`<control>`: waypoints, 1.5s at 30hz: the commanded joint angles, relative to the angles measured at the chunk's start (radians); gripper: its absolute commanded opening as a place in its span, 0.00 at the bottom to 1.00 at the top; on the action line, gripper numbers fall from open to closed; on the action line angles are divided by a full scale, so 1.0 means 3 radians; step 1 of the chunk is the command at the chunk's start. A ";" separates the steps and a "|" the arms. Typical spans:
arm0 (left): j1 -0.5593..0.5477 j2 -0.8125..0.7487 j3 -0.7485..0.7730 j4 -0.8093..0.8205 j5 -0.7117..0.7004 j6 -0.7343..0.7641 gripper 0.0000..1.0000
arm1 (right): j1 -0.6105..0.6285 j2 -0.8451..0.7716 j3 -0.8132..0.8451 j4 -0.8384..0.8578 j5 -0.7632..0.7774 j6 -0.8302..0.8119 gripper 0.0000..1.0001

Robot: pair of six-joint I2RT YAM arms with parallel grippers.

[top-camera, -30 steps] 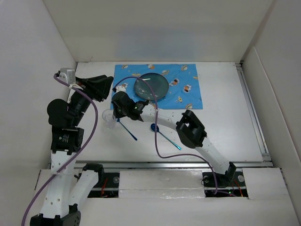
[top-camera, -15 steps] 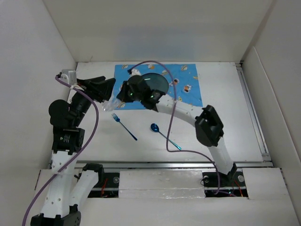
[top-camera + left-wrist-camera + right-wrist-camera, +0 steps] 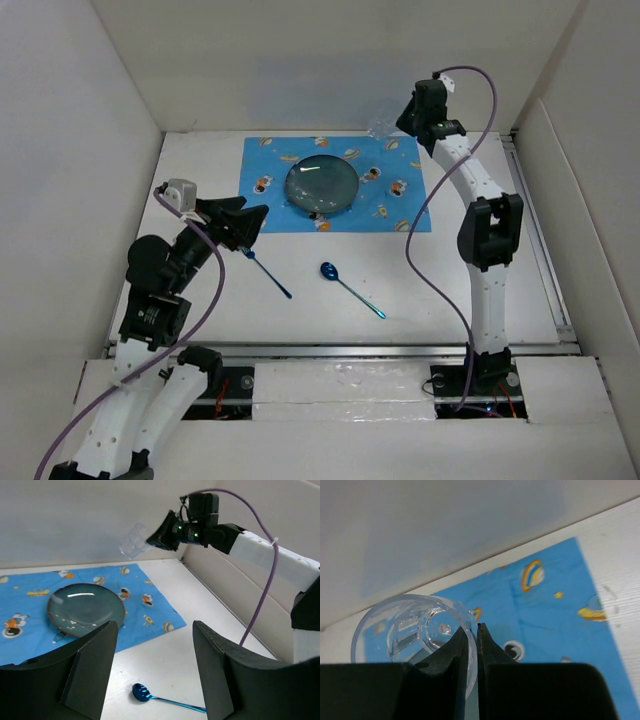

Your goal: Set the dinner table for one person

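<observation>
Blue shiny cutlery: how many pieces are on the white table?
2. The blue metal fork lies left on the white tabletop; the blue metal spoon lies right of it. None seems hidden.

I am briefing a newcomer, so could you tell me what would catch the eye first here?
The right gripper holds a clear plastic cup aloft at the far right corner of the blue space-print placemat. A teal plate sits on that placemat, while a blue fork and blue spoon lie on the white table nearer the arms.
</observation>
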 commanded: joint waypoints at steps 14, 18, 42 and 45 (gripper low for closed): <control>-0.0424 -0.0665 -0.0347 -0.0762 -0.1115 0.0318 0.60 | -0.0281 0.0911 0.1124 -0.0830 0.0394 -0.0309 0.00; -0.0424 -0.0614 -0.0357 -0.0665 -0.1044 0.0307 0.61 | -0.0281 0.0962 0.1181 -0.0872 0.0507 -0.0392 0.00; -0.0424 -0.0476 -0.0336 -0.0639 -0.0987 0.0333 0.61 | -0.0384 0.0963 0.0992 -0.0729 0.0543 -0.0392 0.42; -0.0424 -0.0450 -0.0326 -0.0614 -0.0982 0.0333 0.61 | -0.0384 0.0718 0.0798 -0.0632 0.0461 -0.0402 0.48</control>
